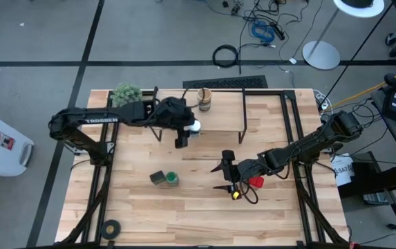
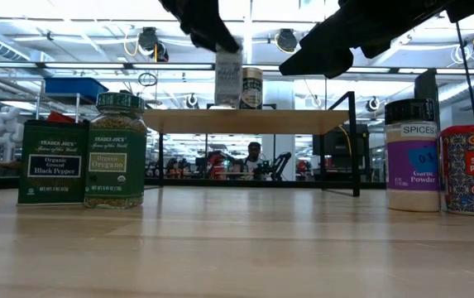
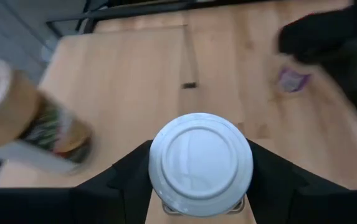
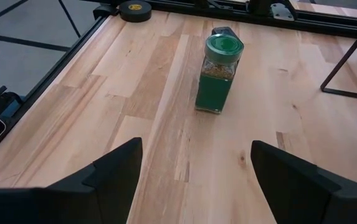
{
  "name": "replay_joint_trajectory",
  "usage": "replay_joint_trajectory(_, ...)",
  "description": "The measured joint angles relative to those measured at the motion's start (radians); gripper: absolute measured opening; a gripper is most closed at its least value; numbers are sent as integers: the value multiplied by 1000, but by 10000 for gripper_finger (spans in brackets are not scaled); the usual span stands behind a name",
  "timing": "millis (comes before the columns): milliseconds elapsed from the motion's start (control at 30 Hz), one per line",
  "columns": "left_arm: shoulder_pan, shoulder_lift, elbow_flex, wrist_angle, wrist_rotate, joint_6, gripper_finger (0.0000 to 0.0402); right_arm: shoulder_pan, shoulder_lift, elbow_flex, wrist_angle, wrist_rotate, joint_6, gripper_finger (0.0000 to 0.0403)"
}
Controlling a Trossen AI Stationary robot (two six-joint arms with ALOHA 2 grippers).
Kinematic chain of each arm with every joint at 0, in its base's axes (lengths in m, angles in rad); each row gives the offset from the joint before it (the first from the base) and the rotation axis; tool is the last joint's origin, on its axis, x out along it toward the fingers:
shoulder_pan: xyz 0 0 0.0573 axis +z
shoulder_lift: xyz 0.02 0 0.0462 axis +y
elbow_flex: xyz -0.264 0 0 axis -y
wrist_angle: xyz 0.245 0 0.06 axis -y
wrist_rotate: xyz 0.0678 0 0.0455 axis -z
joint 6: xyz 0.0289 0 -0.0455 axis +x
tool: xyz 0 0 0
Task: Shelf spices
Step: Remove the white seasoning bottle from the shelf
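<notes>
Left gripper (image 1: 192,128) reaches inward from the left, fingers (image 3: 125,177) clamped. Right gripper (image 1: 224,173) extends low across mid-bench, fingers (image 4: 113,171) apparently spread wide.

Readable text. Dark square tin (image 2: 52,162): "TRADER JOE'S", "Organic Ground Black Pepper". Green-lidded jar (image 2: 116,151): "TRADER JOE'S", "Organic Oregano". Dark-lidded jar (image 2: 412,156): "SPICES", "Garlic Powder", with a partly legible handwritten "03". Red tin (image 2: 471,170): "TRADER", "SMOK", "PAPR", cut off by the frame edge. Left arm (image 1: 90,119): "TROSSEN". Other labels are illegible.
</notes>
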Motion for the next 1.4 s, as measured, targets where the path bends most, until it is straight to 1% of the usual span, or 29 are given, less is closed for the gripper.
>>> replay_joint_trajectory(267, -102, 0, 8, 26, -10, -31, 211, 0, 0, 0, -6, 0, 0, 288)
replay_joint_trajectory(367, -138, 0, 8, 25, -26, -56, 212, 10, -21, 0, -52, 4, 13, 288)
replay_joint_trajectory(600, -223, 0, 8, 73, -37, -108, 212, 90, -167, 0, -185, 129, 69, 288)
replay_joint_trajectory(733, -268, 0, 8, 104, -70, -110, 212, 158, -249, 0, -233, 196, 96, 288)
replay_joint_trajectory(867, -300, -1, -7, 181, -93, -119, 212, 217, -282, 0, -238, 273, 98, 288)
replay_joint_trajectory(1000, -319, 2, -44, 295, -94, -137, 212, 246, -286, 0, -238, 309, 96, 288)
replay_joint_trajectory(1100, -330, 29, -64, 355, -95, -138, 212, 255, -286, 0, -239, 339, 96, 288)
replay_joint_trajectory(1233, -339, 92, -84, 428, -97, -145, 212, 255, -287, 0, -244, 342, 97, 288)
replay_joint_trajectory(1400, -339, 174, -85, 459, -107, -163, 212, 255, -287, 0, -258, 342, 98, 288)
